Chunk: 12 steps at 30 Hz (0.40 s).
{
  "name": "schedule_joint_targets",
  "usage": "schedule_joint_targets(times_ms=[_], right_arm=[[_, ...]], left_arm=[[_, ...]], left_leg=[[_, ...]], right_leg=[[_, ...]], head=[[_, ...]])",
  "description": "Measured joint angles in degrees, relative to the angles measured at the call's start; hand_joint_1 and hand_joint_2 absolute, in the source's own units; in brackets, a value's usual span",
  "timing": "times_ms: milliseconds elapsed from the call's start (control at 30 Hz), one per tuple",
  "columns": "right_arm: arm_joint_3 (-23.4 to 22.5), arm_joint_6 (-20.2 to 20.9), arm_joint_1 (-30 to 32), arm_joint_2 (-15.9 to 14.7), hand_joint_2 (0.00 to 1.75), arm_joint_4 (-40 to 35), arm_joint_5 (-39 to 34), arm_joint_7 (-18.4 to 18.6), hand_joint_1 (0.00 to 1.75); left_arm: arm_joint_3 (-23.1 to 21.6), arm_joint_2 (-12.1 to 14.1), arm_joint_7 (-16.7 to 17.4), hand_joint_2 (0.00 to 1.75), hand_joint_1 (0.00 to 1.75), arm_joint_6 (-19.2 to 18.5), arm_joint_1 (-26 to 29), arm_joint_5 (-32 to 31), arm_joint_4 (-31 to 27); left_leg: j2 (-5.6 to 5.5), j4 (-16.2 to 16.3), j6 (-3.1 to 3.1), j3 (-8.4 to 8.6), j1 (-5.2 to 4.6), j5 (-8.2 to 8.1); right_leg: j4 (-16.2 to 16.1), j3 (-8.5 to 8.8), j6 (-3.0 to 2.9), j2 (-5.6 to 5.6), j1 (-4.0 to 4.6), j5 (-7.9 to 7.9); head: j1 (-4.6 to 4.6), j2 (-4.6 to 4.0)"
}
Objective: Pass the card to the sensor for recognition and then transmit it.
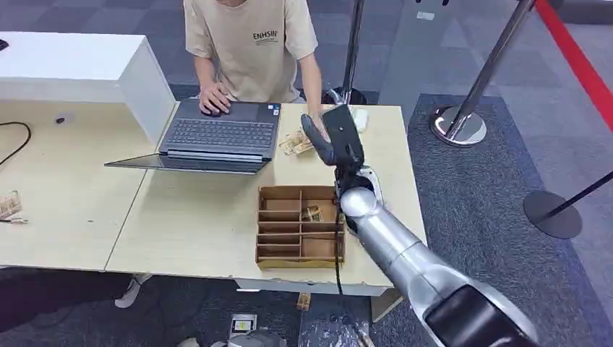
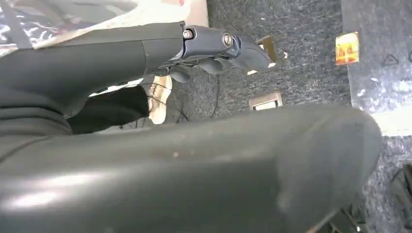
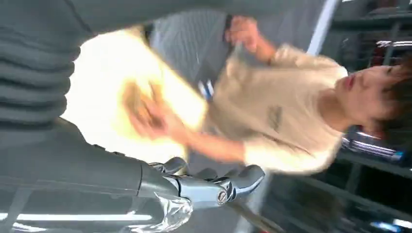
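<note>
My right hand (image 1: 337, 137) hangs above the far right part of the wooden table (image 1: 188, 224), fingers spread and nothing in it. In the right wrist view its fingers (image 3: 228, 185) point toward a seated person in a beige shirt (image 1: 253, 43). That person's blurred hand (image 3: 150, 119) holds something yellowish, perhaps the card. A small pile of cards (image 1: 295, 143) lies beside the laptop, just left of my right hand. A small white device (image 1: 359, 119) sits behind it. My left hand (image 2: 228, 48) hangs over the floor and holds nothing.
An open laptop (image 1: 217, 137) lies under the person's other hand. A brown divided box (image 1: 300, 225) with a card in one slot stands near the front edge. A white counter (image 1: 72, 69) is at the far left. Stanchion bases (image 1: 459, 126) (image 1: 553, 215) stand on the right.
</note>
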Motion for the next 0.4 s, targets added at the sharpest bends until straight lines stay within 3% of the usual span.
schedule_joint_targets(times_ms=[167, 400], right_arm=[[-2.51, 3.56, 10.59, -0.85, 0.00, -10.98, -12.01, -0.33, 0.00], [-4.05, 7.00, 15.80, -2.05, 0.00, -19.36, -18.77, -1.71, 0.00]], left_arm=[[0.04, -0.04, 2.40, 0.00, 0.00, 0.66, -0.03, 0.13, -0.02], [0.04, -0.59, 3.69, 0.00, 0.00, 0.42, -0.34, 0.17, 0.00]], left_leg=[[0.03, 0.00, 0.00, -0.02, -0.01, -0.03], [0.08, 0.00, 0.00, 0.01, -0.01, -0.02]], right_leg=[[-0.01, -0.05, -0.01, 0.03, -0.01, -0.02], [-0.02, -0.05, -0.01, 0.12, -0.01, 0.00]], head=[[0.02, 0.00], [0.02, 0.00]])
